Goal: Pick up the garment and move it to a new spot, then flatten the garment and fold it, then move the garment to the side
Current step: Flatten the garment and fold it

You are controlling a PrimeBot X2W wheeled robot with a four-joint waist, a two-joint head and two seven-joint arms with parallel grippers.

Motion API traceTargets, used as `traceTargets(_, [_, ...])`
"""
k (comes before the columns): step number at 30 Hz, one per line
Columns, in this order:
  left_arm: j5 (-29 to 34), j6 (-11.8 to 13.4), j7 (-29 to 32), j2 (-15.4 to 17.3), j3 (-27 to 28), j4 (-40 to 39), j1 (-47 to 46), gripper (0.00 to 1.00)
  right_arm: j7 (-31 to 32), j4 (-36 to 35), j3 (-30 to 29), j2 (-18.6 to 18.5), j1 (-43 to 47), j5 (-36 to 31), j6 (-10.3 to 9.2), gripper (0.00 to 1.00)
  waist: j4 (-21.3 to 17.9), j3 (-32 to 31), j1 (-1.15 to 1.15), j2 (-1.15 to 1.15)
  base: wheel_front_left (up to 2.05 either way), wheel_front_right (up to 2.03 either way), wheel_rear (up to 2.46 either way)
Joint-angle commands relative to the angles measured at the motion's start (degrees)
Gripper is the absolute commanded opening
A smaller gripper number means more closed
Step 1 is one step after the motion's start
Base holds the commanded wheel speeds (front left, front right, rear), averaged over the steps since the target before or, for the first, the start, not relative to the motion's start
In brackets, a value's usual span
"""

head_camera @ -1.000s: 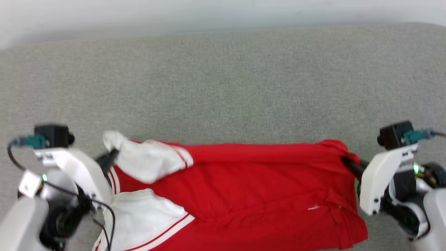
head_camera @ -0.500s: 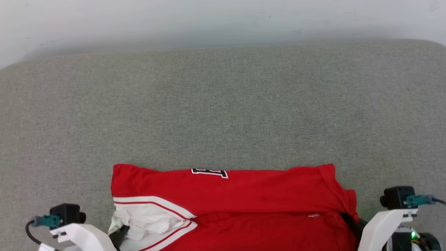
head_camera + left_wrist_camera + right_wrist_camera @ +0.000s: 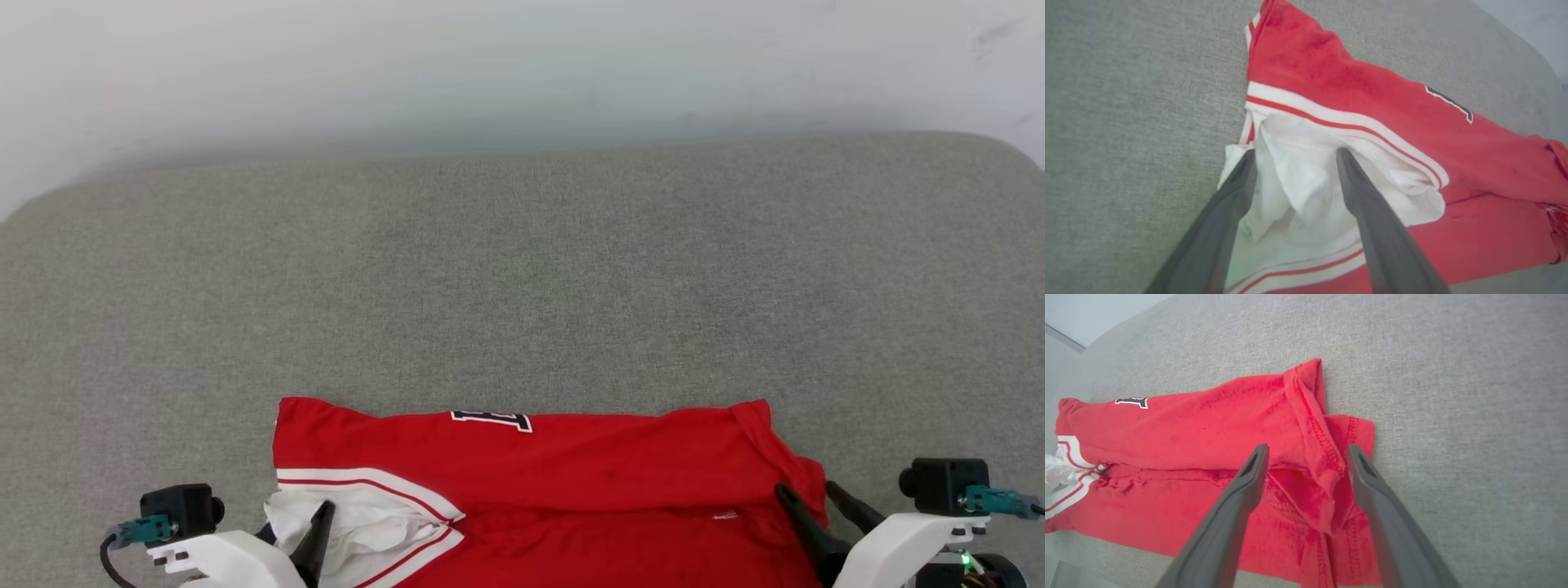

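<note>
Here one garment (image 3: pixel 612 465) lies folded; left claw (image 3: pixel 1296 152), right claw (image 3: pixel 1307 447), both spread empty.

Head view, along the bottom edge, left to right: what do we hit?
Left wrist camera → left gripper, open → garment → right gripper, open at the garment's right end → right wrist camera.

both let go: left gripper (image 3: pixel 1295 155) and right gripper (image 3: pixel 1307 449) now spread; garment (image 3: pixel 571 465) folded over, slack between their fingers.
</note>
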Motion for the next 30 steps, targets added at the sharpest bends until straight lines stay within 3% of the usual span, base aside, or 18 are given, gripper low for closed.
traceTargets(1, [0.93, 0.17, -1.14, -0.51, -0.16, -0.42, -0.93, 1.00, 0.04, -0.73, -0.41, -0.32, 0.74, -0.18, -0.02, 1.00, -0.08, -0.96, 0.01, 0.00, 0.00, 0.00, 0.00])
traceTargets(9, [5.46, 1.90, -8.96, -2.63, 0.06, -2.68, -2.30, 1.00, 5.54, -2.46, -3.82, -1.65, -0.65, -0.76, -0.02, 1.00, -0.16, -2.98, 0.01, 0.00, 0.00, 0.00, 0.00])
traceTargets(19, [14.41, 1.62, -21.95, -4.37, -1.59, -4.39, -6.25, 1.00, 14.01, -1.63, -4.74, -3.75, -4.24, -1.22, -0.02, 1.00, 1.70, -0.74, 0.01, 0.00, 0.00, 0.00, 0.00])
traceTargets(30, [18.22, 1.41, -24.28, -5.05, -3.11, -5.73, -9.06, 1.00, 16.75, 3.05, -2.33, -2.28, -6.10, -0.03, -0.02, 1.00, 4.31, 3.60, 0.01, 0.00, 0.00, 0.00, 0.00])
